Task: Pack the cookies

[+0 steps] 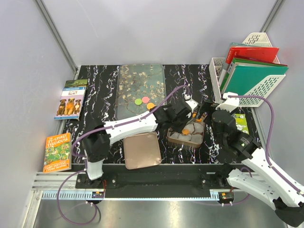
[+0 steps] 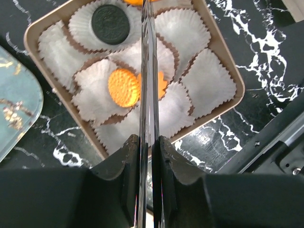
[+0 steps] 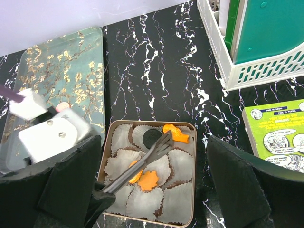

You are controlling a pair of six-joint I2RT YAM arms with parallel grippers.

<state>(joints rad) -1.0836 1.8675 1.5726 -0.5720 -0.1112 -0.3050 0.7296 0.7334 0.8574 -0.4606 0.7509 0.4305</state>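
Step in hand: You are in the placing step, as I judge it. The left gripper (image 2: pixel 148 152) is holding the tongs (image 3: pixel 142 164) out over the tin (image 3: pixel 142 122).
Left jaws: They are pressing shut on the handle of the tongs, and the two blades are lying flat together. I cannot tell whether the tips are carrying anything.
Right jaws: The right gripper (image 3: pixel 153 142) is standing wide open and empty, hovering high up just beyond the far right corner of the tin.
Cookies (image 2: pixel 123 88): Four are lying in the tin among the paper cups (image 2: pixel 209 80). They are a round orange one, an orange leaf-shaped one (image 3: pixel 148 180) just beside it, a dark one (image 2: pixel 110 23) and another orange one (image 3: pixel 175 135) at the far edge, next to the tong tips. Three more, green, orange and pink, are waiting on the tray (image 3: pixel 71 61), close together (image 1: pixel 145 99).
Next move: It is probably calling for you to lift the tongs clear of the cups, let the blades open and swing them to the tray. The flat pieces there are asking for a low, level pinch.
Risk: The thin cups are sitting loose, so a dragging tip could be pulling them out of place.
Surface: The table (image 3: pixel 156 71) is showing black marble with white veins. The rose-gold lid (image 1: pixel 141 149) is lying left of the tin.
Room: Pale walls (image 1: pixel 166 28) are closing in three sides. Two books (image 1: pixel 70 99) are lying at the left, and a file rack (image 1: pixel 259 90) and a green booklet (image 3: pixel 280 133) at the right.
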